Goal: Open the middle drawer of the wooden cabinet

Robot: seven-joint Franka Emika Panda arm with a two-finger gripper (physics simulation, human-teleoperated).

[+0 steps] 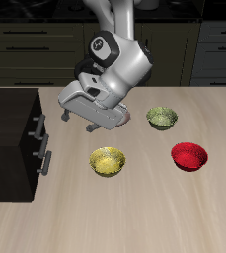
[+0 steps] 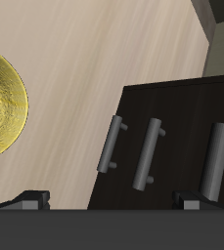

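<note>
The middle drawer [image 1: 44, 158] sits shut in the wooden cabinet [image 1: 11, 138], its grey handle facing the yellow bowl [image 1: 109, 161]. The gripper [image 1: 77, 123] hovers nearby, jaws apart, empty. It should descend squarely, straddling that lower handle, not the upper.

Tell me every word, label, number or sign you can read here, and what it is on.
None: no readable text in either view.
The wooden cabinet, its grey handles, the yellow bowl, green bowl, red bowl and the robot's hand all look plain.
</note>
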